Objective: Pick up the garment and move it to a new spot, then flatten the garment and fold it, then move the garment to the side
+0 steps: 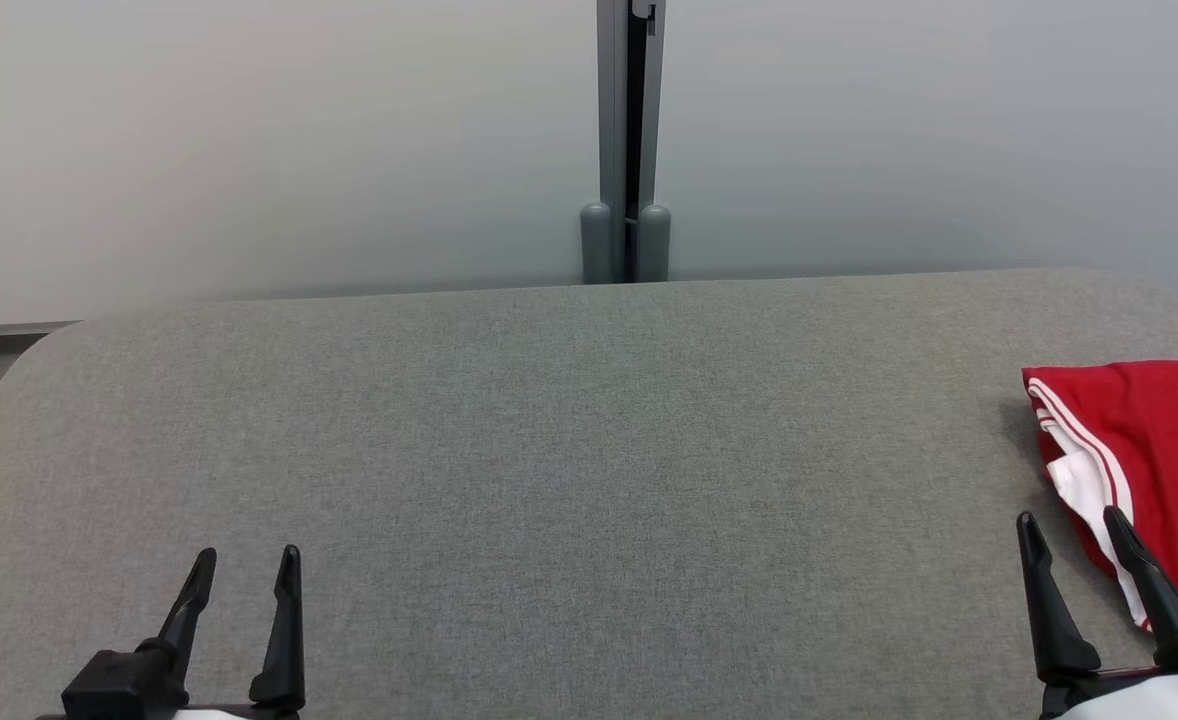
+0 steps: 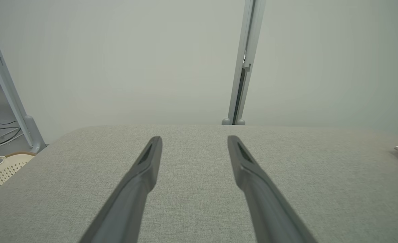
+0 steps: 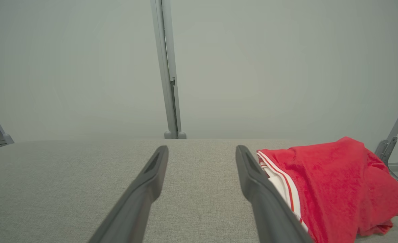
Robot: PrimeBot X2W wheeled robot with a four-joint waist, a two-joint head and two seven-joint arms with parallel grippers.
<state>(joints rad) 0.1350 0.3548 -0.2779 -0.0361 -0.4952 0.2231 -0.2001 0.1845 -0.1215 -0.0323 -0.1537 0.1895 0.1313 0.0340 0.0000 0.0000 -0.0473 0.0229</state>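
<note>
While nothing is held, everything waits

My left gripper (image 1: 249, 552) gapes empty over bare bench (image 1: 589, 450). My right gripper (image 1: 1069, 516), equally wide and empty, sits beside the heaped red garment (image 1: 1149, 440) at the right edge, best placed to grab it.

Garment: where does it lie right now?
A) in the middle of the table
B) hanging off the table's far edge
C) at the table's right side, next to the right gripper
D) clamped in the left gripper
C: the red garment lies bunched at the right side of the grey table, just beside the right gripper, whose fingers stand open and hold nothing.
</note>
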